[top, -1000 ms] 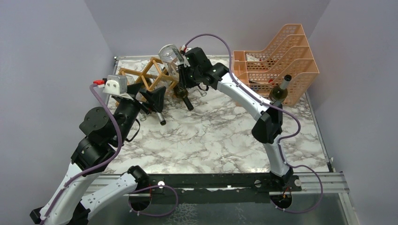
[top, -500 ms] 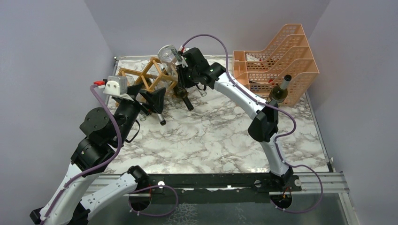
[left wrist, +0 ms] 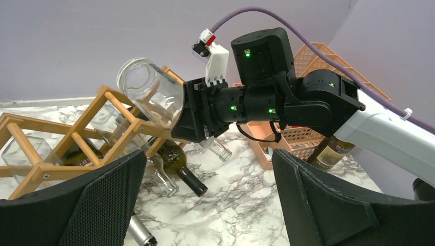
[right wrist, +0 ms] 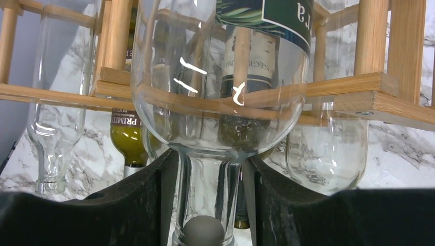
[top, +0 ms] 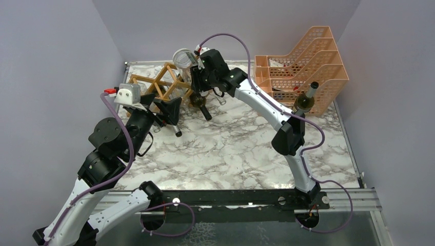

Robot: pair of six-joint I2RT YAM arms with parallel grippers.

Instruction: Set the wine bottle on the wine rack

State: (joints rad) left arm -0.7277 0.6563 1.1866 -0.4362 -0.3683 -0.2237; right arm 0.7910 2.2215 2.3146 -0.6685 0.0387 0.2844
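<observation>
The clear glass wine bottle [top: 182, 58] lies tilted on top of the light-brown wooden wine rack [top: 159, 82], base up and neck pointing down towards the right arm. My right gripper [top: 198, 78] is at its neck. In the right wrist view the bottle [right wrist: 220, 102] rests on a rack [right wrist: 359, 84] bar. Its neck stands between my fingers [right wrist: 138, 205], and a thin gap shows on the right side, so the right gripper [right wrist: 210, 159] is slightly open. My left gripper [left wrist: 208, 154] hangs wide open and empty in front of the rack [left wrist: 77, 138], facing the bottle [left wrist: 149, 92].
Other bottles fill the rack's lower cells: a dark green one [top: 202, 108] and a silver-capped one [top: 175, 129] poke their necks out. A green bottle [top: 306, 100] stands upright by the peach-orange mesh organiser [top: 308, 61] at the back right.
The right gripper has pushed the clear bottle a little further onto the rack, and its jaws have loosened around the neck. The left arm has barely moved.
</observation>
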